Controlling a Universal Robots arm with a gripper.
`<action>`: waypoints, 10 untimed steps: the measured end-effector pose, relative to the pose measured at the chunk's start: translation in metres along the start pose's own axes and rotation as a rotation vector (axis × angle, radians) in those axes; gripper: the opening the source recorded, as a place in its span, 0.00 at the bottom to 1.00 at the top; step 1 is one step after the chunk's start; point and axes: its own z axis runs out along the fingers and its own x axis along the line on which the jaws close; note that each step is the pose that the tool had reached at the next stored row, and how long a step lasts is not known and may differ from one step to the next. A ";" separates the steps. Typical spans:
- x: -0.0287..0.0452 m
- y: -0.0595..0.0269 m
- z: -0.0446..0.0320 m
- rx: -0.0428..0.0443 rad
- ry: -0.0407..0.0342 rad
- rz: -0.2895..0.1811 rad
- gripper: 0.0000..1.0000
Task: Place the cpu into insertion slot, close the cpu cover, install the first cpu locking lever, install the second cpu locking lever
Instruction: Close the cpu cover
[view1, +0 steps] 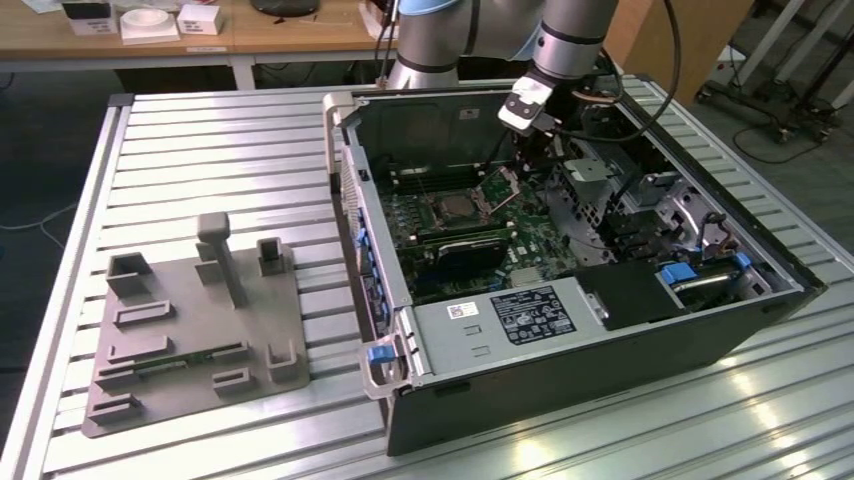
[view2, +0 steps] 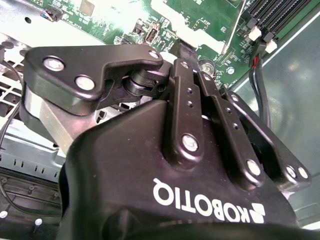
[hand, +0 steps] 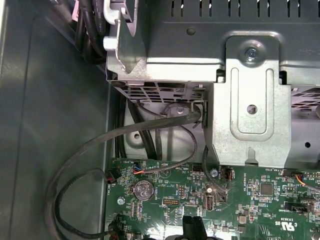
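Observation:
An open computer case (view1: 400, 300) lies on the slatted table. On its green board sits the insertion slot (view1: 447, 212), with the grey cpu (view1: 450, 210) lying flat inside it. The silvery cpu cover (view1: 501, 187) stands tilted up at the slot's side toward the exterior view's right. My gripper (view1: 531, 165) reaches down into the case right beside that cover. In the second wrist view the gripper (view2: 181, 49) has its black fingers together, their tips near a bright silvery plate (view2: 192, 27). The fingertips (hand: 192, 226) hover just over the board in the first wrist view.
A grey power-supply box (view1: 527, 315) fills the case's near end. A metal drive cage (view1: 601, 180) and black cables (hand: 100, 150) crowd the gripper's side. Memory slots (view1: 461, 240) run beside the slot. A grey fixture tray (view1: 200, 330) lies on the table at the exterior view's left.

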 end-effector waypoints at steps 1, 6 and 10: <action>0.0000 0.0000 0.0000 0.0000 0.0000 0.000 0.10; 0.0001 -0.0021 0.0002 0.0000 0.0001 0.000 0.10; 0.0003 -0.0078 0.0000 0.0001 0.0000 0.000 0.10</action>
